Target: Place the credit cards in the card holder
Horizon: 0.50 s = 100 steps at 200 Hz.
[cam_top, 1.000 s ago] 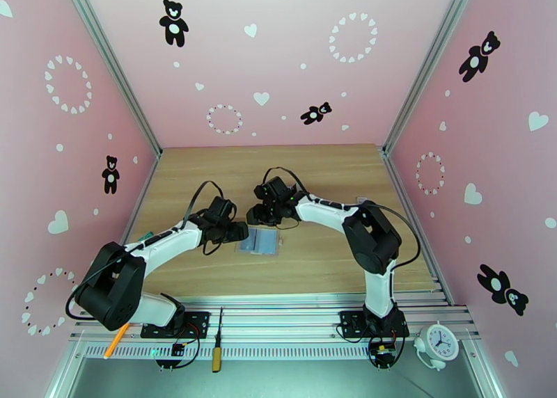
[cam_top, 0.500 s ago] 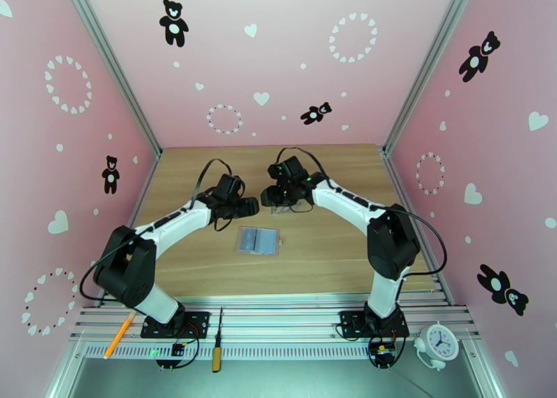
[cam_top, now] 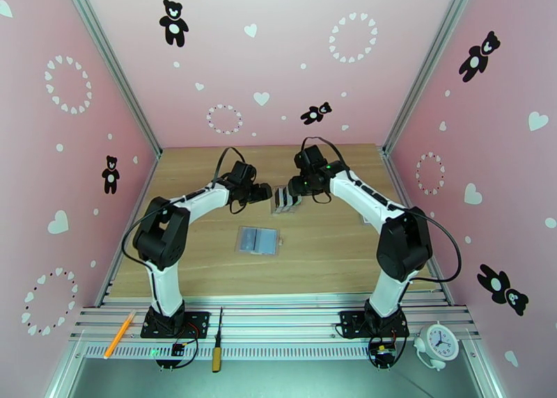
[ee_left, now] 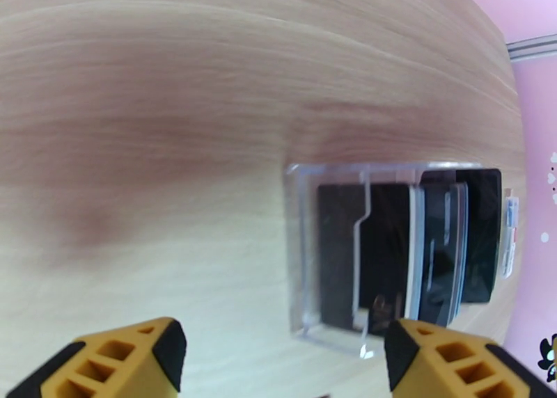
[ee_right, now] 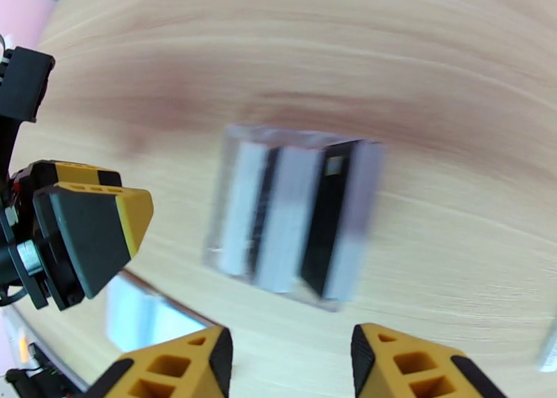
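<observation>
The card holder (cam_top: 257,241) lies open on the table, its bluish-grey sleeves facing up; a blurred corner of the holder (ee_right: 139,316) also shows in the right wrist view. Behind it stands a clear rack (cam_top: 284,199) holding the dark credit cards (ee_left: 390,246) upright, the same cards (ee_right: 327,218) blurred from the other side. My left gripper (cam_top: 263,193) is open just left of the rack, its yellow fingers (ee_left: 125,361) spread wide. My right gripper (cam_top: 295,185) is open just right of the rack, nothing between its fingers (ee_right: 174,368).
The left gripper (ee_right: 76,239) faces the right one across the rack. A small pale flat object (cam_top: 364,220) lies on the table to the right. A screwdriver (cam_top: 217,340), an orange pencil (cam_top: 118,335) and a small clock (cam_top: 438,342) sit at the front rail.
Both arms have stretched away from the open card holder toward the back and now flank the clear rack. The card holder has stayed where it was.
</observation>
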{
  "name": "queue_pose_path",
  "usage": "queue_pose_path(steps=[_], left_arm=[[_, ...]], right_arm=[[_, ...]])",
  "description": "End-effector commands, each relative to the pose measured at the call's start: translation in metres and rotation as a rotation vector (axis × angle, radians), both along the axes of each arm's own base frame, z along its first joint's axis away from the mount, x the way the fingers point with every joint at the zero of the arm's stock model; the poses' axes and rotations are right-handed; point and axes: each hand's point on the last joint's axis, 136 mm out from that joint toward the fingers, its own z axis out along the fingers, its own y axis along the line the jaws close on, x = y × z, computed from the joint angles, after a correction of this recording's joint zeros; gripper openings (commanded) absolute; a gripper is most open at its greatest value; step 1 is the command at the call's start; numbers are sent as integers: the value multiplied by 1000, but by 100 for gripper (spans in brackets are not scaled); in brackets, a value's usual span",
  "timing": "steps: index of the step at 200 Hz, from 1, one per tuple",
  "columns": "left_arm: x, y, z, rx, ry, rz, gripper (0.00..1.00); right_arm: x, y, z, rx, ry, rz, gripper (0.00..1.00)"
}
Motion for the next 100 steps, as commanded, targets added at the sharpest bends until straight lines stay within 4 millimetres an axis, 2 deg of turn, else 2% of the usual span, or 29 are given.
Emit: queue_pose_path(steps=[1, 100], left_arm=[[8, -13, 2, -58, 7, -19, 81], [9, -28, -24, -139, 65, -18, 80]], right_arm=[[6, -19, 12, -88, -34, -25, 51], [20, -17, -17, -135, 19, -21, 53]])
